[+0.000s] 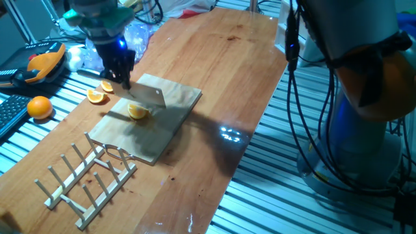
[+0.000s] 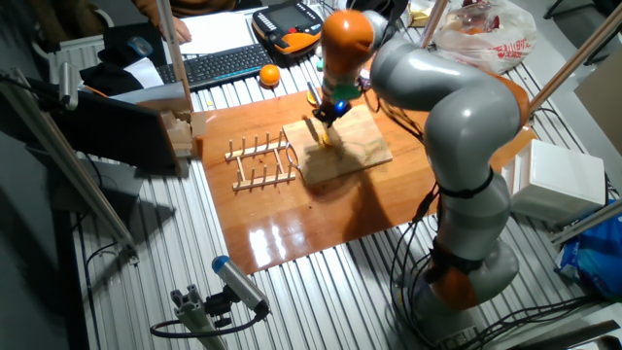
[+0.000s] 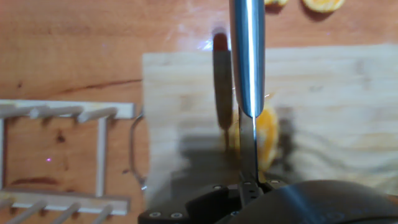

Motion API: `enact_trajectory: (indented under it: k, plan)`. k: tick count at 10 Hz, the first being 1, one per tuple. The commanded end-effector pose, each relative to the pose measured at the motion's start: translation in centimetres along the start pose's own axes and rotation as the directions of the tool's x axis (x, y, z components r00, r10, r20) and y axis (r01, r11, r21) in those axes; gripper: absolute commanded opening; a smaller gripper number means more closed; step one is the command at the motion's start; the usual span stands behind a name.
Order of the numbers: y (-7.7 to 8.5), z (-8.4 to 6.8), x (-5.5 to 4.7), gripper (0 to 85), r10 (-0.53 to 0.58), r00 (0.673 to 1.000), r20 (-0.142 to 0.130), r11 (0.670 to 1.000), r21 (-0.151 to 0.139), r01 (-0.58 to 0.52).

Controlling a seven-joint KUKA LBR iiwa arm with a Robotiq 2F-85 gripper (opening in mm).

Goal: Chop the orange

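Because the cut needs a firm, flat support, the orange (image 1: 138, 112) lies on the wooden cutting board (image 1: 174, 123), near its middle, with the board resting on the table (image 1: 247, 78). A knife (image 1: 148, 96) is held above the wedge, blade edge down and lined up across the fruit, so a straight descent would likely split it. In the hand view the blade (image 3: 247, 56) runs directly over the orange flesh (image 3: 267, 134); whether it touches cannot be told. The gripper (image 1: 121, 73) is clenched on the knife blade, its fingers closed tight around it. Two spare orange wedges (image 1: 98, 92) and a whole orange (image 1: 39, 107) lie apart, off the board. A wooden dish rack (image 1: 88, 179) stands beside the board.
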State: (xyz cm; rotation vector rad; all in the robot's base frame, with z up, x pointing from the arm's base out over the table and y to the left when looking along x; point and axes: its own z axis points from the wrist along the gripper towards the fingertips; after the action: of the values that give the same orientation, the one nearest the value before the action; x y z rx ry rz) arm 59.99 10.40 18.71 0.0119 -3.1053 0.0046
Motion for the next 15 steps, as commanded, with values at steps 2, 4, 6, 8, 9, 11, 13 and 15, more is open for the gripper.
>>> enact_trajectory:
  k: [2,4,6,8,9,11,13,15]
  plan:
    - [-0.9,0.4,-0.3,0.0,0.035,0.999,0.016,0.999,0.016,-0.035]
    - [-1.3,1.8,-0.8,0.0,0.016,1.0,0.011,1.0,0.0,-0.016]
    - [-1.8,3.3,-1.7,0.0,-0.011,1.0,0.006,1.0,-0.026,0.011]
    - [-1.8,4.2,-2.3,0.0,-0.011,1.0,0.01,0.999,-0.032,0.011]
    - [-1.7,4.5,-2.4,0.0,-0.006,1.0,0.012,0.999,-0.035,0.006]
    - [-1.7,4.9,-2.4,0.0,-0.001,1.0,0.018,1.0,-0.03,0.002]
    - [-1.6,5.2,-2.5,0.0,0.001,1.0,0.021,1.0,-0.027,0.0]
    - [-1.7,5.5,-2.4,0.0,0.007,1.0,0.027,1.0,-0.023,-0.006]
